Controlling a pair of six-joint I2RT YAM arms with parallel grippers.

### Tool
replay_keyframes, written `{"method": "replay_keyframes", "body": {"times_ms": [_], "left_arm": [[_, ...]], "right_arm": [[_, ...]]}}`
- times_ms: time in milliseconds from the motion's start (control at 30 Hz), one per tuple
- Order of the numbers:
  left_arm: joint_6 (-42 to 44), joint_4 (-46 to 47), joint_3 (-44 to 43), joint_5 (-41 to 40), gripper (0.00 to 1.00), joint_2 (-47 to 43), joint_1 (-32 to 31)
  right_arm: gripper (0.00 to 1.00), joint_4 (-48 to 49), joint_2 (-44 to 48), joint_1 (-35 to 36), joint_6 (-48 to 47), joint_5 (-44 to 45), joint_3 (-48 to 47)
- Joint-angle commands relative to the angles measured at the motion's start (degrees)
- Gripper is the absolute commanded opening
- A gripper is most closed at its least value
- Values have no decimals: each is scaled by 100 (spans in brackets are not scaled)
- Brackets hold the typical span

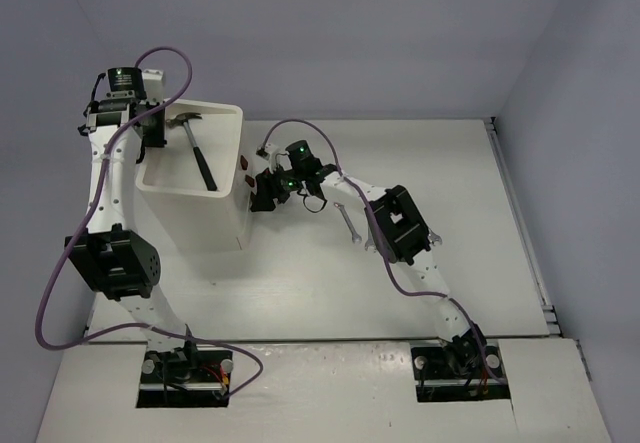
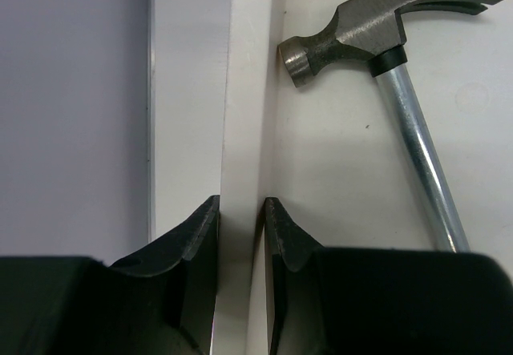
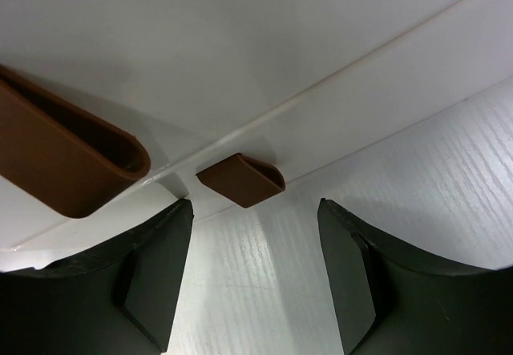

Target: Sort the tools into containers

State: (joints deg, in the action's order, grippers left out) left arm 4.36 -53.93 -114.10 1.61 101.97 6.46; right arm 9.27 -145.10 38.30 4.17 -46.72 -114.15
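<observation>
Left gripper [image 2: 242,219] clamps narrow on the rim of the cabinet [image 1: 200,218], with the hammer [image 2: 361,38] lying in its top tray; if that hold slips, a drawer pull could drag the cabinet. Right gripper [image 3: 255,235], jaws wide and empty, faces a drawer handle [image 3: 240,180] and could close short of it; a wrench [image 1: 350,225] lies on the table [image 1: 450,213] to its right. No writing is legible.

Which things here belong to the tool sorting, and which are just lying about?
Job:
hammer
white cabinet
drawer handles
wrench on the table
left end effector, clamping the cabinet rim
right end effector, open

Just about:
purple cables
</observation>
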Motion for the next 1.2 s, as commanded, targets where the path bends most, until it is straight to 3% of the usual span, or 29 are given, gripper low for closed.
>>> {"method": "replay_keyframes", "body": {"times_ms": [0, 433, 533, 733, 933, 1167], "left_arm": [[-208, 269, 87, 74, 0, 130, -33], [-251, 269, 143, 98, 0, 161, -39], [-251, 269, 143, 120, 0, 165, -39], [-243, 269, 146, 99, 0, 174, -39], [-260, 269, 148, 112, 0, 174, -36], [-261, 268, 169, 59, 0, 120, -38]], "right_arm": [[61, 755, 105, -7, -198, -420, -269], [59, 1197, 179, -7, -725, -678, -253], [53, 1227, 137, -7, -760, -828, -267], [22, 1249, 20, 2, -716, -1122, -397], [3, 1265, 17, -16, -700, -1096, -391], [0, 1308, 147, -106, -435, -673, -81]]}}
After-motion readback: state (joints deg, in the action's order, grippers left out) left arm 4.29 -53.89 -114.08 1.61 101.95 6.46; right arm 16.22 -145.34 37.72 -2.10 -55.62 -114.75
